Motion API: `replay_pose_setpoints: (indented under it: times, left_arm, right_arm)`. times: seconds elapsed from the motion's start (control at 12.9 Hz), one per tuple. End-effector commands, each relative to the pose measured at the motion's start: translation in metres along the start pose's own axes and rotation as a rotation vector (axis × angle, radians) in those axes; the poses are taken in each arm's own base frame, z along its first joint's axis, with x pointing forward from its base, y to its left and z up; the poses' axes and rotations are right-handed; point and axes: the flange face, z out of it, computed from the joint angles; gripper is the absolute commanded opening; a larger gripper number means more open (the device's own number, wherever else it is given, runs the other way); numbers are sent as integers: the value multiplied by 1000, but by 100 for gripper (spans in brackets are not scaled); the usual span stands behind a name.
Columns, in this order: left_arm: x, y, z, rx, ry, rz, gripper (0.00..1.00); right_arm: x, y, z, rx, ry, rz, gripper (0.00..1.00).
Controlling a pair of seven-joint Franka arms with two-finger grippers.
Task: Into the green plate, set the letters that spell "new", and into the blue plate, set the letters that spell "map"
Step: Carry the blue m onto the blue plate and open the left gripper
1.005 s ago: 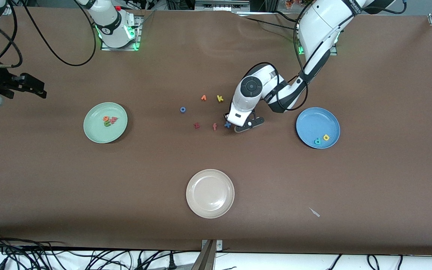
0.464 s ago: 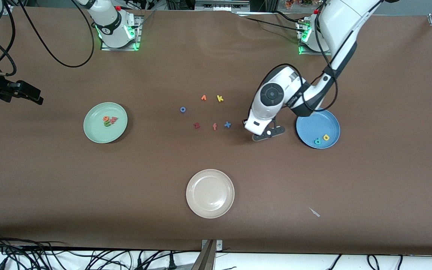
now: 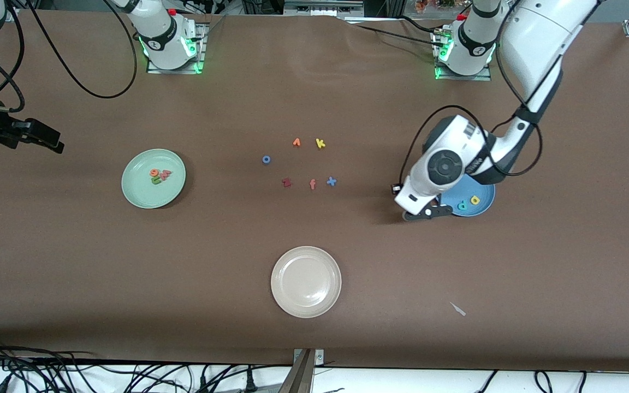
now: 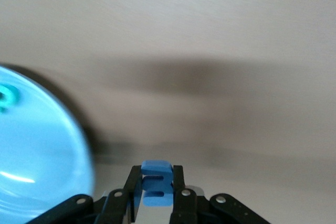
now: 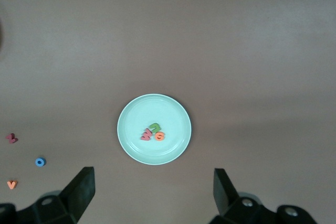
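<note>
The blue "m" was held pinched in the left gripper, just over the counter at the blue plate rim, the plate lying toward the left arm's end. The right gripper waited wide open high over the green plate.

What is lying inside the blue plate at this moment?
Inside the blue plate lie a teal "p" and a yellow "a". The left arm's wrist covers much of the plate, so anything lying under it cannot be seen.
</note>
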Motion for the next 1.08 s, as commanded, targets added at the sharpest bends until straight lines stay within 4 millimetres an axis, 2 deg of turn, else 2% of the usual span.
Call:
replay_pose_setpoints:
  times: [0.0, 0.15, 0.23, 0.31, 0.46, 0.62, 0.7, 0.77, 0.85, 0.93, 1.0]
  left_arm:
    - [9, -44, -8, 20, -18, 93, 11]
    - [21, -80, -6, 7, -31, 158, 12]
    - [25, -92, -2, 3, -42, 185, 16]
    - [25, -102, 6, 8, -77, 217, 22]
    - [25, -123, 21, 2, -125, 256, 22]
    - [23, -132, 26, -1, -144, 278, 26]
    - [21, -132, 29, -1, -151, 287, 32]
    - [21, -133, 29, 2, -150, 300, 50]
    - [22, -133, 26, 2, -146, 316, 72]
    - [24, -133, 19, 7, -137, 318, 83]
    - [26, -133, 6, 15, -122, 319, 90]
  right_arm:
    - [-2, -2, -6, 3, 12, 10, 100]
    - [-2, -3, -6, 3, 12, 8, 100]
    - [-2, -3, -6, 5, 12, 8, 100]
    - [-2, -3, -5, 6, 10, 8, 100]
    - [-2, -3, -5, 5, 12, 8, 100]
    - [-1, -3, -3, 8, 9, 8, 100]
    - [-1, -4, -4, 8, 10, 7, 100]
    - [-1, -4, -4, 8, 10, 7, 100]
    - [-1, -4, -4, 8, 12, 7, 100]
    - [-1, -5, -4, 8, 12, 5, 100]
    - [-1, -6, -4, 8, 12, 4, 100]
